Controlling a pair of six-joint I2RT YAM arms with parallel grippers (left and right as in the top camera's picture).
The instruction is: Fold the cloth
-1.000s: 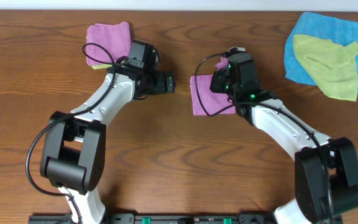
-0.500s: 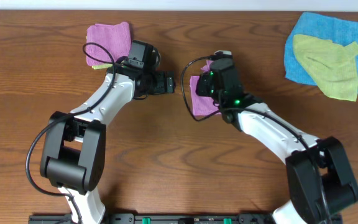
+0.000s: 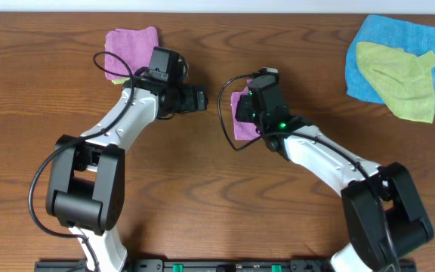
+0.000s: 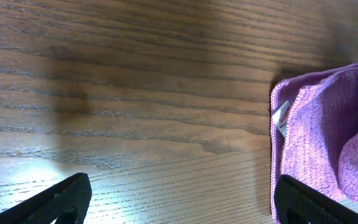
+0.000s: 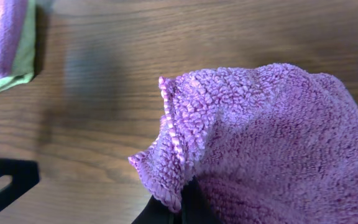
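Our right hand (image 5: 176, 210) was pinched shut on a bunched-up edge of the cloth (image 5: 260, 137), raised off the surface (image 3: 202, 196). Our left hand (image 3: 199, 98) stood wide open, holding nothing. The cloth lay well right of the folded purple towel (image 3: 132, 47), with the left hand between them.

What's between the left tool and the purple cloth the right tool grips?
Only bare table before the cloth, in the left wrist view; overhead, a black cable crosses.

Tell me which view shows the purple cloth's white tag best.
Left wrist: the white tag sits plainly on the cloth's edge. Overhead, the tag is too small to see; right wrist shows only cloth pile, no tag.
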